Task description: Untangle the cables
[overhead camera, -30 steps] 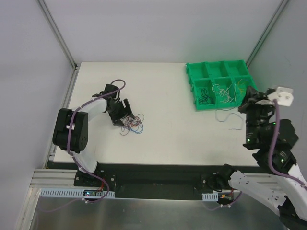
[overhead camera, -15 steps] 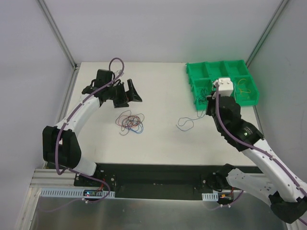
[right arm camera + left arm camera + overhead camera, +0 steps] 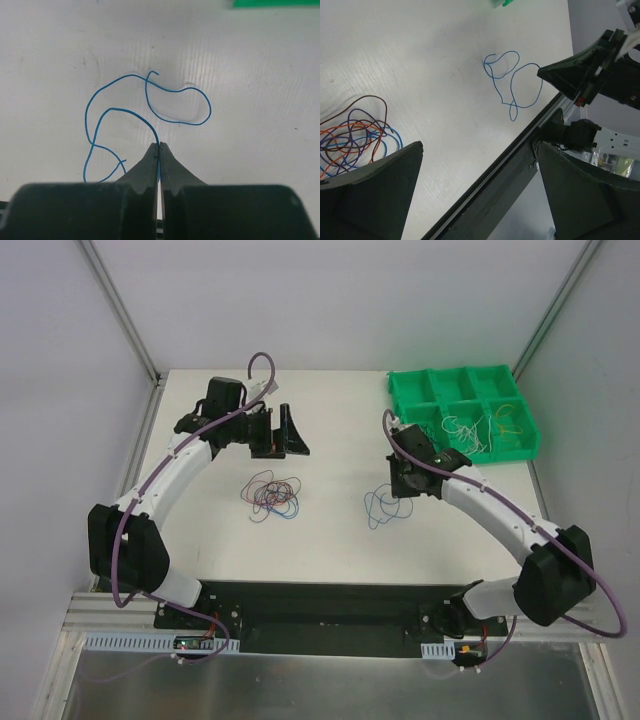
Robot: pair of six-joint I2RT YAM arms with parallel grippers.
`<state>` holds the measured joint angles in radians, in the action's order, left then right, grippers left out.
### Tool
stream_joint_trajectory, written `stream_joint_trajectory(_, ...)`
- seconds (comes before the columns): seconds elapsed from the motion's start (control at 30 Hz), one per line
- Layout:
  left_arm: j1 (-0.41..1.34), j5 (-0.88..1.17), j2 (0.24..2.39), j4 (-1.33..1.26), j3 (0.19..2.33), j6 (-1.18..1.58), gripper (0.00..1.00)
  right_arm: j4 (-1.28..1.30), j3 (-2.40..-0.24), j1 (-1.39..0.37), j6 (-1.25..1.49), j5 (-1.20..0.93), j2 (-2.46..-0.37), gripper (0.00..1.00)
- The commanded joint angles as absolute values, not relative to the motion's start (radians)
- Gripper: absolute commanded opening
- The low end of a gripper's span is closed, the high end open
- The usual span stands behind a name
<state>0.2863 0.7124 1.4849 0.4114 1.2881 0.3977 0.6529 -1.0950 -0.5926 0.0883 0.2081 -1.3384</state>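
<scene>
A tangle of thin cables (image 3: 272, 494) in red, blue, orange and purple lies left of the table's middle, and also shows in the left wrist view (image 3: 355, 137). My left gripper (image 3: 285, 433) hovers open just behind it, with nothing between its fingers (image 3: 479, 147). A single blue cable (image 3: 378, 507) lies looped on the table to the right (image 3: 512, 85). My right gripper (image 3: 402, 486) is shut on one end of that blue cable (image 3: 210, 107), its tips pinched together (image 3: 160, 145) low over the table.
A green divided bin (image 3: 466, 416) stands at the back right, with more thin wires in its near compartments. Its edge shows at the top of the right wrist view (image 3: 275, 2). The table's black front rail (image 3: 520, 165) runs near the blue cable.
My left gripper opened and lifted back off the tangle. My right arm swung from the bin side to the table's middle, and the blue cable now lies there in its grip.
</scene>
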Motion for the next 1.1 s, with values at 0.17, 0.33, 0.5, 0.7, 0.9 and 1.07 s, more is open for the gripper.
stream_joint_trajectory(0.17, 0.282, 0.801, 1.457, 0.434, 1.264, 0.356, 0.96, 0.653, -1.085, -0.467, 0.146, 0.132, -1.520, 0.15)
stream_joint_trajectory(0.33, 0.282, 0.811, 1.454, 0.434, 1.264, 0.357, 0.96, 0.643, -1.066, -0.404, 0.127, 0.076, -1.534, 0.46)
stream_joint_trajectory(0.5, 0.282, 0.822, 1.459, 0.431, 1.262, 0.362, 0.95, 0.537, -0.954, -0.373, 0.172, -0.066, -1.479, 0.81)
stream_joint_trajectory(0.7, 0.281, 0.819, 1.471, 0.426, 1.256, 0.365, 0.95, 0.445, -0.859, -0.353, 0.189, -0.081, -1.493, 0.80)
stream_joint_trajectory(0.9, 0.282, 0.808, 1.465, 0.425, 1.255, 0.359, 0.95, 0.360, -0.821, -0.374, 0.213, -0.034, -1.503, 0.50)
stream_joint_trajectory(1.07, 0.282, 0.795, 1.468, 0.425, 1.252, 0.357, 0.95, 0.380, -0.857, -0.405, 0.180, 0.133, -1.480, 0.08)
